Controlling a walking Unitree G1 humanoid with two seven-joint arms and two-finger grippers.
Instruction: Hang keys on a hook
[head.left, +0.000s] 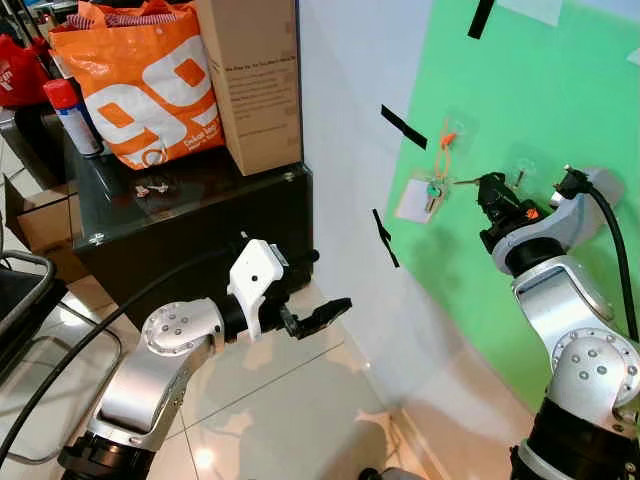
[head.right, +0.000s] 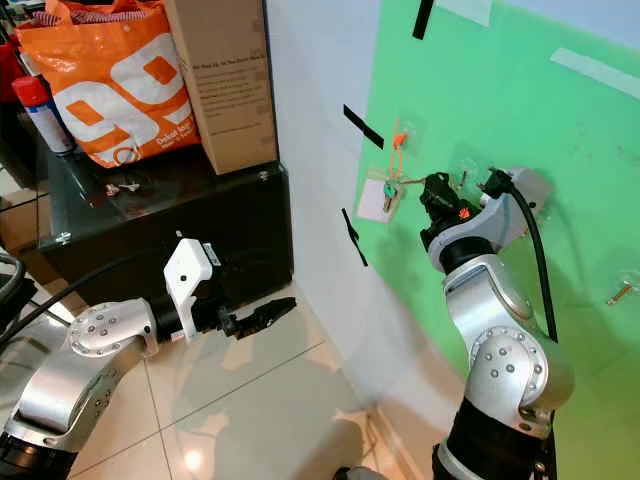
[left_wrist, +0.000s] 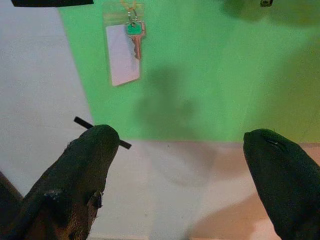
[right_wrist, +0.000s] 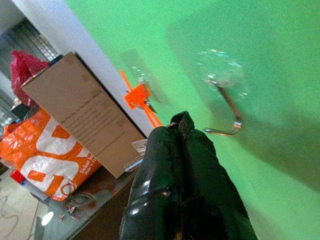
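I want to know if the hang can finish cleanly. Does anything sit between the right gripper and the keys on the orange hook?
Nothing visible does. The right gripper, fingers shut, is up at the green wall, beside the keys hanging from the orange hook. The left gripper hangs open, low over the floor.

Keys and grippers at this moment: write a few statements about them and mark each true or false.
1. The keys hang against the green panel. True.
2. The right gripper is shut, close beside the keys. True.
3. The left gripper is clamped on the keys. False: it is open, low over the floor.
4. The orange bag lies on the floor. False: it stands on the black cabinet, beside the cardboard box.
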